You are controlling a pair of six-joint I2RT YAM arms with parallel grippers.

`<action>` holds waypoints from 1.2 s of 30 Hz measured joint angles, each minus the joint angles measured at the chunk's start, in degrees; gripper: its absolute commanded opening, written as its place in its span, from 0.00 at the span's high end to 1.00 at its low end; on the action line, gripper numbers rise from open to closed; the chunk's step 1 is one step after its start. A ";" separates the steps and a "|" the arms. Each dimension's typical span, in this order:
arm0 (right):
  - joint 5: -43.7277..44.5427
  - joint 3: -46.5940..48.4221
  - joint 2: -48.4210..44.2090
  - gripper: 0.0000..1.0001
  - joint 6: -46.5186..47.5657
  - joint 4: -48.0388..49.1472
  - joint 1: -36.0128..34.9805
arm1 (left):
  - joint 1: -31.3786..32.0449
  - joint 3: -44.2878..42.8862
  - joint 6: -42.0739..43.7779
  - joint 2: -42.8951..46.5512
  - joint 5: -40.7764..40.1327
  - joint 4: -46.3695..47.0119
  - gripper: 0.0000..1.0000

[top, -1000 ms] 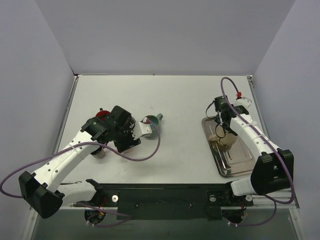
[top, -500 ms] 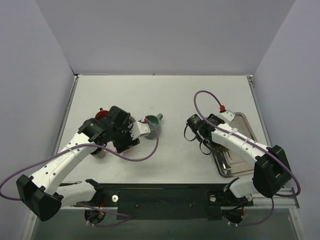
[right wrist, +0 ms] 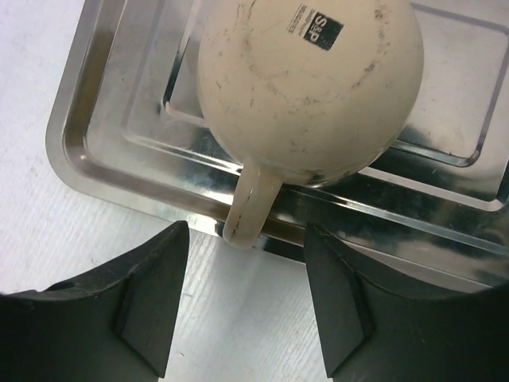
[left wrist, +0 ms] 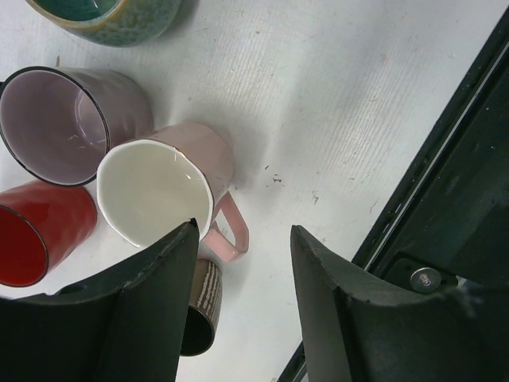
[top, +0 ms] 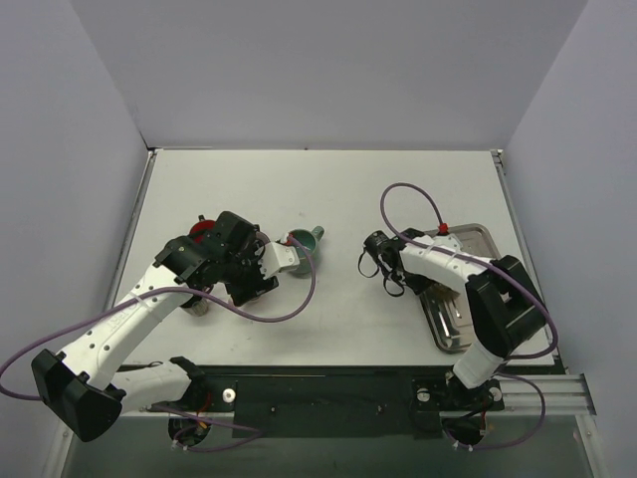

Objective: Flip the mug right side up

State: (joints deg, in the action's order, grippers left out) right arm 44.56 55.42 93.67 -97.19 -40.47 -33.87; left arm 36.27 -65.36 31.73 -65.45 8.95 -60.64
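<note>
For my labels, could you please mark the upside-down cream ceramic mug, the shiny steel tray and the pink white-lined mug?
Cream ceramic mug (right wrist: 310,79): right wrist view, its upturned base.
Shiny steel tray (right wrist: 71,119): right wrist view, left rim.
Pink mug (left wrist: 155,195): left wrist view, white inside.

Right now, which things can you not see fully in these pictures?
Cream mug: top view, hidden under the right arm; right wrist view shows only base and handle, not the rim.
Teal mug: left wrist view, cut off by the top edge.
Brown object: left wrist view, mostly behind the left jaws.
</note>
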 measured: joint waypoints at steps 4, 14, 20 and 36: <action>0.85 0.02 1.42 0.56 -2.10 -0.04 1.55 | 0.00 0.00 0.02 0.00 0.44 0.00 0.40; 0.85 0.13 7.48 1.00 -2.36 1.40 3.45 | 0.00 -0.02 -0.02 -0.04 1.75 -0.07 0.40; 0.48 -1.75 4.02 1.00 -1.33 3.17 3.82 | 0.00 -0.26 -0.17 -0.02 2.99 -0.55 0.40; -1.49 -10.54 -39.93 1.00 34.36 16.52 -6.10 | -3.32 -8.31 -10.82 0.35 22.86 2.62 0.33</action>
State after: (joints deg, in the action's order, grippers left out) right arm 43.07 44.88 53.74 -62.83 -23.94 -39.97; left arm 32.95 -73.67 20.91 -65.10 31.81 -58.02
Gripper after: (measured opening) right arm 0.165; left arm 0.641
